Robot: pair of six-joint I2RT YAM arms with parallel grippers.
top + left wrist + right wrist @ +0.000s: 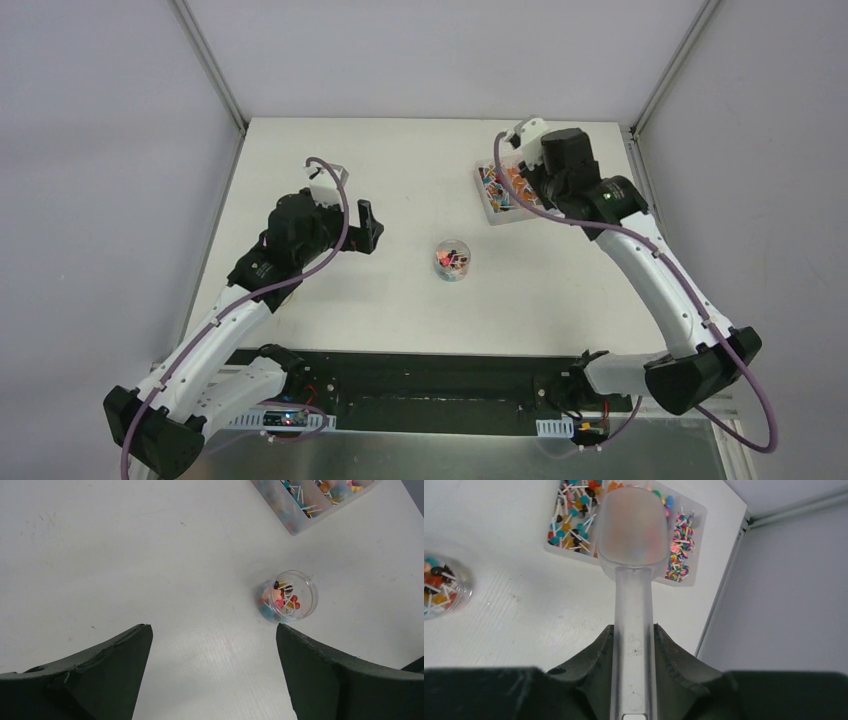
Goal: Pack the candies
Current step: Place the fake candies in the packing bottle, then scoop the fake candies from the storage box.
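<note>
Multicoloured candies on small white sticks fill a clear divided tray at the back right of the table. More candies lie in a small round clear jar near the table's middle. My right gripper is shut on the handle of a clear plastic scoop, whose bowl hangs over the tray. My left gripper is open, high over bare table, with the jar just beyond its right finger. In the top view the left gripper sits left of the jar.
The tray shows at the upper right of the left wrist view. The table's right edge and a metal frame post run close beside the tray. Grey walls enclose the table on three sides.
</note>
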